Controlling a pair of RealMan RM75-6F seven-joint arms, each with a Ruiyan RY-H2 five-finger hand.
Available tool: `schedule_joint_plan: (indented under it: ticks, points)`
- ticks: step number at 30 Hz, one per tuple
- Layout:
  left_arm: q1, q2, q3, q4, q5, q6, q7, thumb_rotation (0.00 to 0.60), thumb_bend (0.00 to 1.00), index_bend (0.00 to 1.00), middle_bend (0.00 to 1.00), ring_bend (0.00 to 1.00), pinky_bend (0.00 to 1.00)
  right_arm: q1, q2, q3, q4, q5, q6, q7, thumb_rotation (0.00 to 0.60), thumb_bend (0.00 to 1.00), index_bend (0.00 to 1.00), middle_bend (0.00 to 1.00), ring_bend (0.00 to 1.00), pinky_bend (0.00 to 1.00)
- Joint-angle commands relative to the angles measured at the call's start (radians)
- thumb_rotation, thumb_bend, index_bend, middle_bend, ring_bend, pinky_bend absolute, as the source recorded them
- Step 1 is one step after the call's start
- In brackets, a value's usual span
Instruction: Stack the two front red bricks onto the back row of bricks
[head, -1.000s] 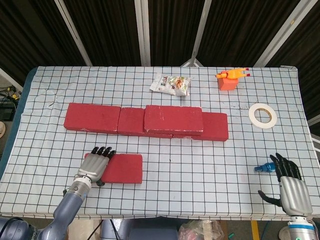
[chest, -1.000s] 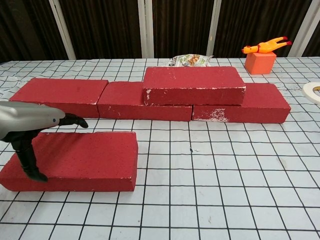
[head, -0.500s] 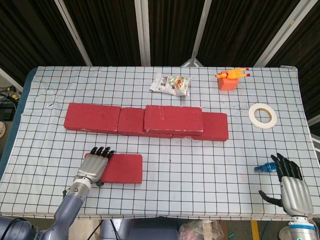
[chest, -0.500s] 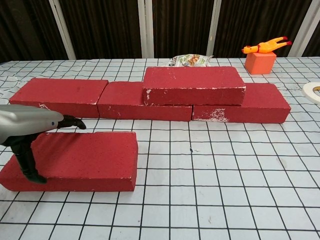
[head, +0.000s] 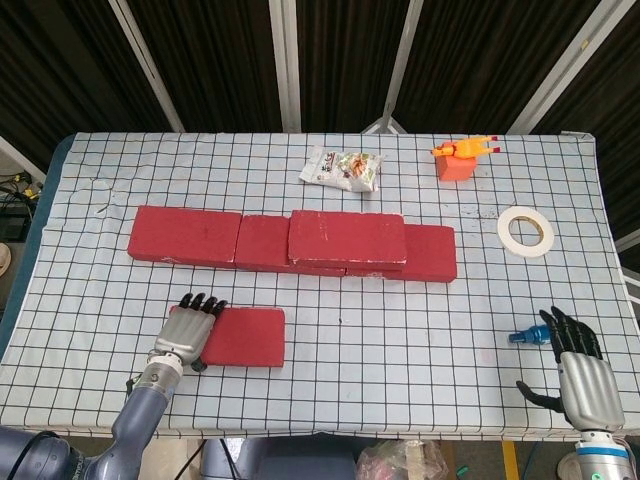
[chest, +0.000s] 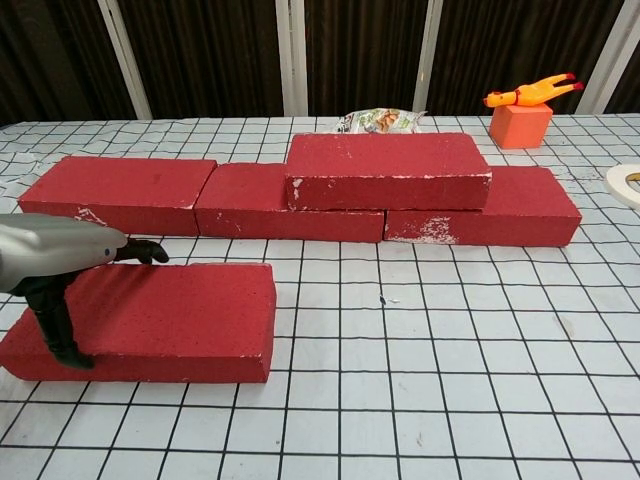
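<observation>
— Nearest? Left hand laid over the left end of the front brick, fingers stretched across its top, thumb down the near side; not lifted. Right hand spread, holding nothing.
— Farther back? Back row, with one stacked brick on top.

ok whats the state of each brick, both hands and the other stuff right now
front brick: flat on table, left hand on its left end
stacked brick: lying on the back row
back row: flat, end to end
left hand: over brick end
right hand: open, empty
tape roll: lying flat
snack bag: lying flat
</observation>
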Motion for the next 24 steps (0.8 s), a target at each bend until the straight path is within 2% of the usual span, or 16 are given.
schedule_joint_plan:
  ticks: [1,10,18,24]
  points:
    - [-0.003,-0.003,0.003,0.004,0.001,0.002,0.003,0.6,0.0,0.06,0.09,0.0,0.01,0.001,0.001,0.0,-0.001,0.001,-0.003,-0.002,0.6,0.18,0.05,0.0,0.0,0.0]
    - [-0.006,-0.009,0.007,0.012,0.015,0.014,-0.005,0.6,0.0,0.13,0.11,0.01,0.03,0.001,0.002,0.0,-0.004,0.004,-0.009,-0.005,0.6,0.18,0.05,0.0,0.0,0.0]
    - [-0.006,-0.002,0.008,0.01,0.024,0.023,-0.014,0.6,0.0,0.19,0.16,0.06,0.09,0.002,0.006,0.0,-0.006,0.006,-0.015,-0.001,0.6,0.18,0.05,0.0,0.0,0.0]
    - [-0.006,0.016,-0.005,-0.004,0.037,0.025,-0.032,0.6,0.0,0.2,0.16,0.07,0.11,0.004,0.009,-0.001,-0.007,0.008,-0.021,-0.001,0.6,0.18,0.05,0.0,0.0,0.0]
